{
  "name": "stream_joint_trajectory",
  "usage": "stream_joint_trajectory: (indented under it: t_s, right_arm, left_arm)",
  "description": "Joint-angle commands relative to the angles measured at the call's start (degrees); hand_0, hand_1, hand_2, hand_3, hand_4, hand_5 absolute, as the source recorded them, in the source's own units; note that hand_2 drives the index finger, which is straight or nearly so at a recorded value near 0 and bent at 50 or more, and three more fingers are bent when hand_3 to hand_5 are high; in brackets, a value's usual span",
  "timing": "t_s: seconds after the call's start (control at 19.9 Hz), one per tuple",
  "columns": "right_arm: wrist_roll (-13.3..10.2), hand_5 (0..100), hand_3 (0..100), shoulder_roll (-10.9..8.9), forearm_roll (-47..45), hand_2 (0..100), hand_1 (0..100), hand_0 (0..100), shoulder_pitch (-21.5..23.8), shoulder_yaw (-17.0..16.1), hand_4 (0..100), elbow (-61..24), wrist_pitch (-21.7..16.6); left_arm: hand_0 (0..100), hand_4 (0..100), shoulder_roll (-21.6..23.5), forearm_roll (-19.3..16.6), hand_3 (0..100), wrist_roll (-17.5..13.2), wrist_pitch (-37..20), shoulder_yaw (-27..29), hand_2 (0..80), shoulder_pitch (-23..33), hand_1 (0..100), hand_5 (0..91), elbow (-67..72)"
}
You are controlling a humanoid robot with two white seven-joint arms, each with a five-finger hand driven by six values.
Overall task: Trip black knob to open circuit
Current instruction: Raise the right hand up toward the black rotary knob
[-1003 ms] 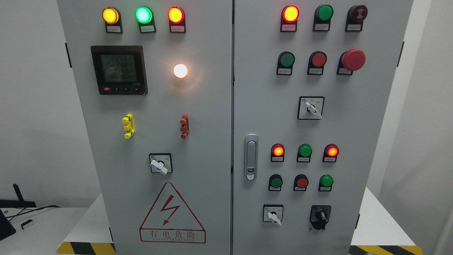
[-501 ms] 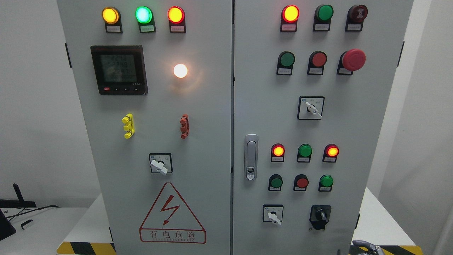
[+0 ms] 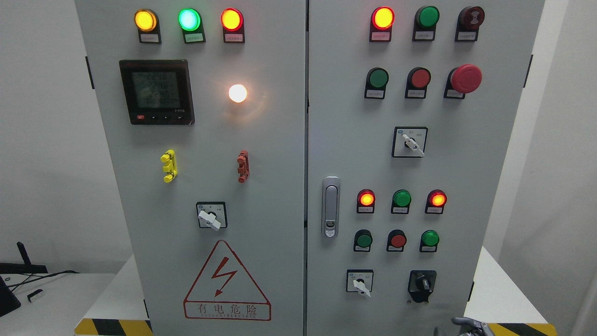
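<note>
The black knob (image 3: 422,283) sits on a black square base at the lower right of the grey cabinet's right door (image 3: 345,140), its handle pointing roughly up. Only the grey tip of my right hand (image 3: 467,325) shows at the bottom edge, below and a little right of the knob, apart from it. Too little of the hand is in view to tell its state. My left arm is out of the picture.
A white selector switch (image 3: 360,283) is left of the knob. Red and green push buttons (image 3: 397,241) and lit lamps (image 3: 366,199) sit above it. A metal door latch (image 3: 330,206) is further left. White table surfaces flank the cabinet, with striped tape (image 3: 522,329).
My right hand came up into view at the bottom edge and has since shifted slightly left, toward the spot under the black knob. The panel is unchanged.
</note>
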Motion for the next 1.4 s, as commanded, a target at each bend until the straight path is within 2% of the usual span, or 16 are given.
stream_joint_trajectory:
  t_s: [0.0, 1.35]
  right_arm:
    - [0.12, 99, 79, -0.22, -0.05, 45, 75, 24, -2.60, -0.15, 89, 4.13, -0.06]
    - [0.56, 99, 80, -0.40, -0.05, 46, 75, 25, -8.32, -0.51, 89, 9.75, 1.43]
  left_arm:
    - [12, 0, 0.04, -1.76, 0, -0.04, -0.04, 0.00, 0.0, 0.00, 39, 0.0, 0.04]
    - [12, 0, 0.04, -1.76, 0, -0.04, -0.04, 0.00, 0.0, 0.00, 39, 0.0, -0.04]
